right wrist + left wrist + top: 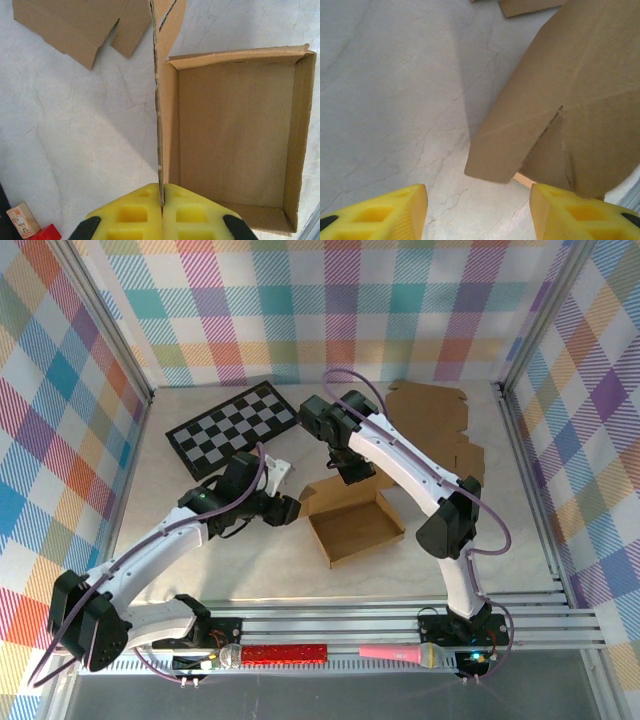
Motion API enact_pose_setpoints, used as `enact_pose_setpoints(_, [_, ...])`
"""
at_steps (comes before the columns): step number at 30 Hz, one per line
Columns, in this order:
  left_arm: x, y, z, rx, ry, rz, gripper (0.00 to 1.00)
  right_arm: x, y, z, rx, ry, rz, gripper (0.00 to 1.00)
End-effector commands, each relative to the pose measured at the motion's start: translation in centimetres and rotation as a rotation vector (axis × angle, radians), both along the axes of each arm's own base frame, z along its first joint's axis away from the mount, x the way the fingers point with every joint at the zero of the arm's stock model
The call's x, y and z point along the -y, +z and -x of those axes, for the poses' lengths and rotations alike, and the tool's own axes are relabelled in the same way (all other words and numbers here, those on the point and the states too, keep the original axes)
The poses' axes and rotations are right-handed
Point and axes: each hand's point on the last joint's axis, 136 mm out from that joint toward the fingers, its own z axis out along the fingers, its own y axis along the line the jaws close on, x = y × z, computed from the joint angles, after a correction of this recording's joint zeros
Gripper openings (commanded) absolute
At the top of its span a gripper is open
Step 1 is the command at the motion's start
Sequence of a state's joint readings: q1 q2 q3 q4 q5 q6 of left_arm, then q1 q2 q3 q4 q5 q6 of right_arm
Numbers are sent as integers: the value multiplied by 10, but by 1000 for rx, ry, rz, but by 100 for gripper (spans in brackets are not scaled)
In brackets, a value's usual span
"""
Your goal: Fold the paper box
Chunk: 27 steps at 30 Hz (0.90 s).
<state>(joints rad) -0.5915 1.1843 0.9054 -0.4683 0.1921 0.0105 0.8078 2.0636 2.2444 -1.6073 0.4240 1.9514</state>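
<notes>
Pinching the upright flap (169, 22) of the paper box (235, 130) edge-on, the right gripper (161, 200) has its jaws pressed together on the cardboard. The left gripper (479, 210) stands spread, empty, just short of a bent side flap (520, 125). The open box sits near the middle of the worktop (250, 565), with flat cardboard blanks (430, 415) toward the far right corner and a chessboard (232, 427) toward the far left.

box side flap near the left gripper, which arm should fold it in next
Left, probably. The left gripper is open and empty, right in front of the loose flap. The right gripper is shut on the upright panel of the box.
</notes>
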Motion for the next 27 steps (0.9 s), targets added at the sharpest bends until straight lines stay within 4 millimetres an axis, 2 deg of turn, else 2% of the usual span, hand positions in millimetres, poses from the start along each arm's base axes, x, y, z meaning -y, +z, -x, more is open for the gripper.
enact_pose_setpoints(1, [20,9,0,55,-80,27,55,8,8,6,-20,9,-19,0])
enact_pose_setpoints(4, [26,6,5,59,-111,26,55,8,8,6,-24,10,-23,0])
enact_pose_setpoints(10, [22,-3,7,65,-101,4,55,10,12,5,-18,15,-35,0])
enact_pose_setpoints(17, [28,-11,-12,71,-81,-44,51,8,10,6,-21,19,-59,0])
enact_pose_setpoints(23, [39,-2,-18,85,-96,-32,33,8,8,7,-26,20,-67,0])
enact_pose_setpoints(27, [40,0,-17,87,-96,-45,10,7,7,4,-16,37,-80,0])
